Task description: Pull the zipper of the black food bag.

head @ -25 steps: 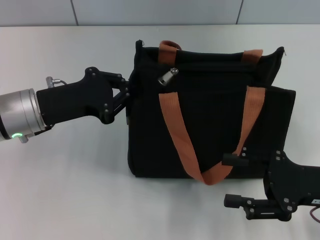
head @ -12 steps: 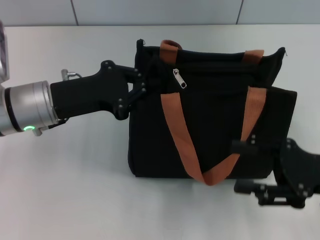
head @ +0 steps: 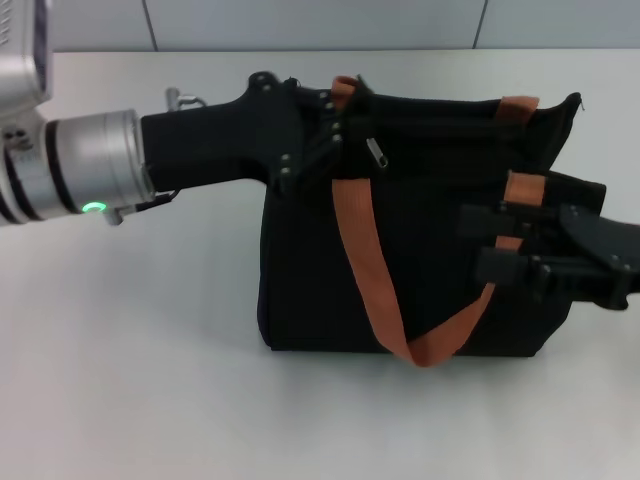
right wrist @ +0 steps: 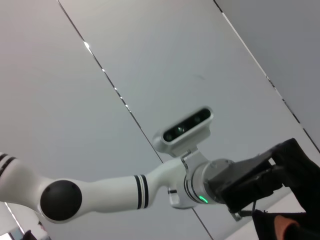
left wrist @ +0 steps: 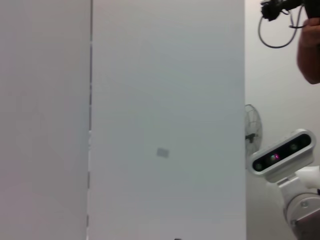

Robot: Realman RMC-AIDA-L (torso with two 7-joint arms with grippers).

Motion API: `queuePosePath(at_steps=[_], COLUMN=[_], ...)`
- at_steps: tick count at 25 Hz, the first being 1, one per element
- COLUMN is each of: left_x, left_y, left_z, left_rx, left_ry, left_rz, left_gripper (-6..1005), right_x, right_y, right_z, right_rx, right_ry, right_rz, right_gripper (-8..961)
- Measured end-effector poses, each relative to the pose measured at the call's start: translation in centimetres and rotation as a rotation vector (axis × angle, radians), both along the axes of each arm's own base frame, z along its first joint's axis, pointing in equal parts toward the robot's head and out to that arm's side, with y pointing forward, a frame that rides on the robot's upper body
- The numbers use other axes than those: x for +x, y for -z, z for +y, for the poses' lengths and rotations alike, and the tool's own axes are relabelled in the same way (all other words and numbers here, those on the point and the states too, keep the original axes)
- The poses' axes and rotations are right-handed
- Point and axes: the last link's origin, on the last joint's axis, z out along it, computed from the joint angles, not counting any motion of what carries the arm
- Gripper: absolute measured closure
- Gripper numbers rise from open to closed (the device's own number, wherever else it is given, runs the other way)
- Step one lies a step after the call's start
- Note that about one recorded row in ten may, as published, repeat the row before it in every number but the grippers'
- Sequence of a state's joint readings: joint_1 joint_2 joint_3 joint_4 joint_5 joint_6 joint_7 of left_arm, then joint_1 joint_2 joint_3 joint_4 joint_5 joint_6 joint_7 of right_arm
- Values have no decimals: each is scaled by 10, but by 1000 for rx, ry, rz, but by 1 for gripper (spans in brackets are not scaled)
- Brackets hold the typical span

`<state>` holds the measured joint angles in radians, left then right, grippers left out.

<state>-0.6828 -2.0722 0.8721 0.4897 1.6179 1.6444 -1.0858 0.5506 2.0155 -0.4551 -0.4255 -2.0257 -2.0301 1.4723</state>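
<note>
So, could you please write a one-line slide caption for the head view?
Left gripper at the black food bag's top edge beside the zipper, right gripper against the bag's right side.

We count 1 black food bag (head: 420, 270) on 1 white table (head: 130, 350), with 2 orange-brown strap handles (head: 365, 260) and 1 silvery zipper (head: 379, 154). We see 2 grippers: 1 left gripper (head: 335, 120), 1 right gripper (head: 500, 245).
</note>
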Motion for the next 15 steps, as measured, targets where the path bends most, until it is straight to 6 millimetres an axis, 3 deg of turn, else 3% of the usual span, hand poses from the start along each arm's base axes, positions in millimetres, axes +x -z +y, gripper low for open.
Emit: queuePosePath(at_steps=[4, 15], left_x=[16, 31], left_y=[0, -11], left_z=[7, 18], left_rx=[-15, -2], left_ry=[32, 10], left_rz=[-7, -63], left_gripper=[961, 956], right_x=[-9, -11], right_y=[-5, -12], right_z=[13, 31], right_rx=[-9, 22], right_ry=[3, 97], right_rz=[-33, -42], right_gripper=[208, 209])
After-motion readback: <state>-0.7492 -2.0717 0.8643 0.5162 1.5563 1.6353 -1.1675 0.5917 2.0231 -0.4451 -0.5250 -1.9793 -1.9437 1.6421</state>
